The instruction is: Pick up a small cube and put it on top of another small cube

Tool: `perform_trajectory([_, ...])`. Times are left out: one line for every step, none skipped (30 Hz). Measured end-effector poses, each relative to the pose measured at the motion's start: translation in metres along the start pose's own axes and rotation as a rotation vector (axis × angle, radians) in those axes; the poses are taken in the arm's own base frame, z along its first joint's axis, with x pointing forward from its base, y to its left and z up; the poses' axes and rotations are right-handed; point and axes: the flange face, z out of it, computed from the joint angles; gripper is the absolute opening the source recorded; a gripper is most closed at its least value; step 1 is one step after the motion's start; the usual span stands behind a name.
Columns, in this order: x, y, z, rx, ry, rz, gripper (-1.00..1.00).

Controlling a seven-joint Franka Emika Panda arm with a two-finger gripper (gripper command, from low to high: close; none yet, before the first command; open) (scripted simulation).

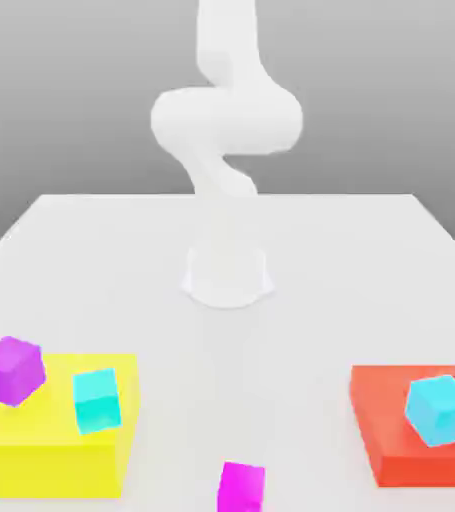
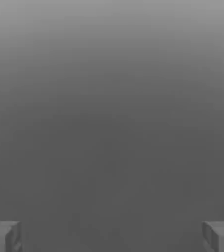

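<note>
Here, the two-finger gripper (image 2: pixel 112 236) stands with its jaws spread wide apart, nothing between them; in the hand view the two grey fingertips (image 2: pixel 5 236) sit at opposite edges against a plain grey ground. In the exterior view the white robot arm (image 1: pixel 226 120) rises from its round base (image 1: pixel 228 275) at the middle of the white table (image 1: pixel 371 260) and bends upward, well away from every block.

Toward the exterior view's left lies a flat yellow block (image 1: pixel 41 455). A cyan cube (image 1: pixel 97 400) rests tilted on its top, and a violet-purple cube (image 1: pixel 9 369) leans at its far left corner, partly over the edge. Toward the exterior view's right lies a flat red block (image 1: pixel 386 440) carrying a second, tilted cyan cube (image 1: pixel 440 409).

The small bright magenta-pink cube (image 1: pixel 242 486) sits on the bare table between the two flat blocks, nearest the camera, touching neither. Nothing stands between it and the arm's base.
</note>
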Motion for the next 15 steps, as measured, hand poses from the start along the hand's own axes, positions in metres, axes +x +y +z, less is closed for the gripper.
perform_trajectory([-0.001,-0.001,0.021,-0.027,-0.014,0.004,0.00])
perform_trajectory([-0.003,-0.001,0.041,-0.053,-0.028,0.008,0.00])
perform_trajectory([-0.005,0.000,0.061,-0.078,-0.042,0.011,0.00])
perform_trajectory([-0.007,0.001,0.080,-0.102,-0.056,0.015,0.00])
perform_trajectory([-0.010,0.003,0.099,-0.126,-0.070,0.019,0.00])
perform_trajectory([-0.013,0.006,0.118,-0.149,-0.085,0.022,0.00])
perform_trajectory([-0.017,0.009,0.136,-0.172,-0.100,0.026,0.00])
perform_trajectory([-0.021,0.012,0.155,-0.195,-0.115,0.030,0.00])
perform_trajectory([-0.025,0.016,0.173,-0.217,-0.131,0.034,0.00])
perform_trajectory([-0.030,0.021,0.191,-0.238,-0.147,0.037,0.00])
perform_trajectory([-0.036,0.026,0.209,-0.260,-0.163,0.041,0.00])
perform_trajectory([-0.042,0.032,0.226,-0.281,-0.180,0.045,0.00])
perform_trajectory([-0.048,0.038,0.243,-0.301,-0.197,0.050,0.00])
perform_trajectory([-0.055,0.044,0.259,-0.321,-0.215,0.054,0.00])
perform_trajectory([-0.062,0.051,0.275,-0.341,-0.232,0.058,0.00])
